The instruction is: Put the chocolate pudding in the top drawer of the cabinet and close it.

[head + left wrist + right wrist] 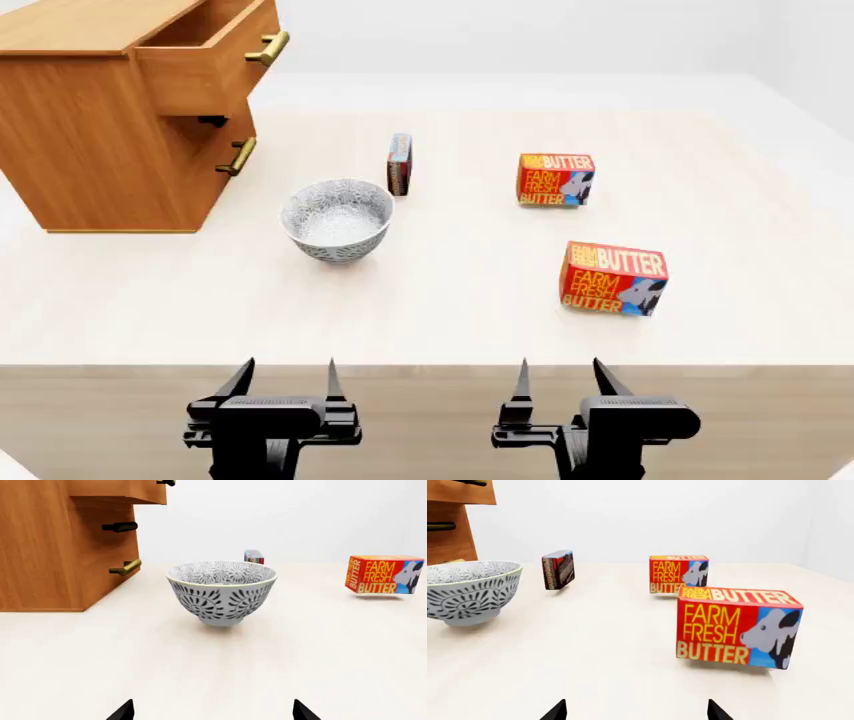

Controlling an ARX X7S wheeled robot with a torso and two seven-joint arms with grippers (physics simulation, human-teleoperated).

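The chocolate pudding (399, 164) is a thin blue and red-brown box standing on edge on the table behind the bowl; it also shows in the right wrist view (558, 569) and peeks over the bowl in the left wrist view (253, 556). The wooden cabinet (94, 130) stands at the far left, its top drawer (214, 50) pulled out, brass handle facing right. My left gripper (284, 380) and right gripper (558, 378) hover open and empty at the table's near edge, well short of the pudding.
A patterned grey bowl (338, 220) sits between my left gripper and the pudding. Two Farm Fresh Butter boxes stand at right, one far (555, 179), one nearer (614, 277). The lower drawer's handle (239, 156) juts from the cabinet front.
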